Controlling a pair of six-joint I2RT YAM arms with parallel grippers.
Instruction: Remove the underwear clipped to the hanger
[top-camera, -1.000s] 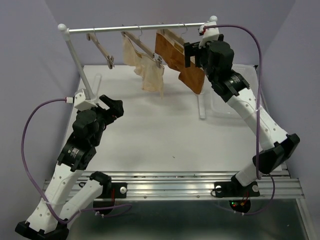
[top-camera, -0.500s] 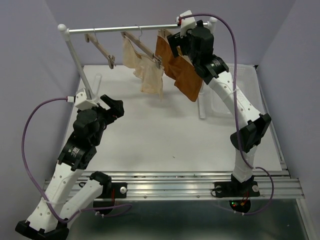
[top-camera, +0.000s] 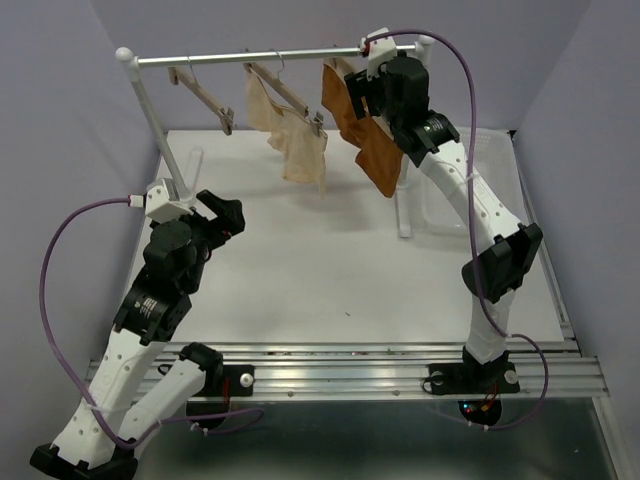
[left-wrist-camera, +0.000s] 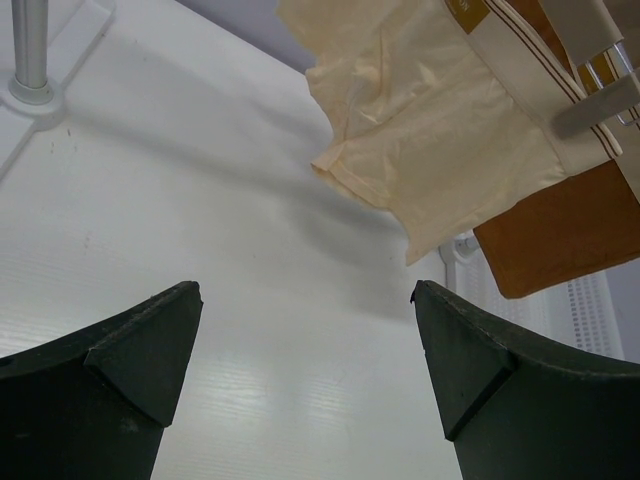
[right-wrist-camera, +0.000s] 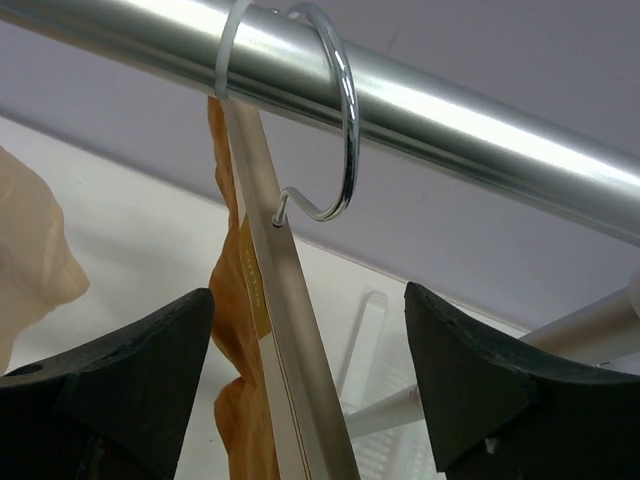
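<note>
The rust-brown underwear (top-camera: 365, 135) hangs from the rightmost wooden hanger (top-camera: 338, 68) on the rail. My right gripper (top-camera: 362, 92) is up at that hanger's top, just under the rail. In the right wrist view its jaws (right-wrist-camera: 308, 292) stand open on either side of the pale hanger bar (right-wrist-camera: 290, 350), below the wire hook (right-wrist-camera: 335, 120), without touching it; the underwear (right-wrist-camera: 235, 400) hangs behind the bar. The clips are hidden. My left gripper (top-camera: 225, 212) hovers high over the table at the left, open and empty (left-wrist-camera: 305, 290), looking toward the underwear (left-wrist-camera: 570, 235).
The metal rail (top-camera: 250, 57) also carries a middle hanger with pale cream underwear (top-camera: 295, 135) and a bare wooden hanger (top-camera: 205, 95) at the left. The rack's slanted post (top-camera: 150, 110) stands at the left. A clear bin (top-camera: 480, 170) sits on the table at the right.
My right arm moved from beside the underwear to the hanger's top under the rail, and its jaws have narrowed slightly. The underwear swung a little. The left arm stayed put.
</note>
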